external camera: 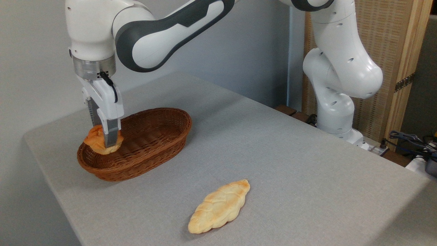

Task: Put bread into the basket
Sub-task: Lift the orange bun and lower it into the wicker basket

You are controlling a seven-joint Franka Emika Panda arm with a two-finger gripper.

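Nearly done, by the look of it. Bun (97, 138) is over the wicker basket (160, 143), at its left end, up at rim height. End effector (106, 141) opening around the bun, near finger down across its front face, far finger mostly hidden behind. The bun does not yet rest on the basket floor.

Left to do, as judged: finish the release, then lift clear straight up without snagging the rim. Risk: bun sticking to a finger pad and riding up on the retreat.

Braided loaf (220, 207) lies flat on the bench, well apart from the basket, to its lower right. Not the task item; leave alone.

Bench (290, 164): grey fabric-textured top, flat, otherwise bare around the basket. Plain pale wall behind the basket. Arm base (336, 116) far right of the basket, off the bench's back edge. Woven wood-framed screen (392, 51) behind the base; cables (409, 140) beyond that, at the frame's right edge.
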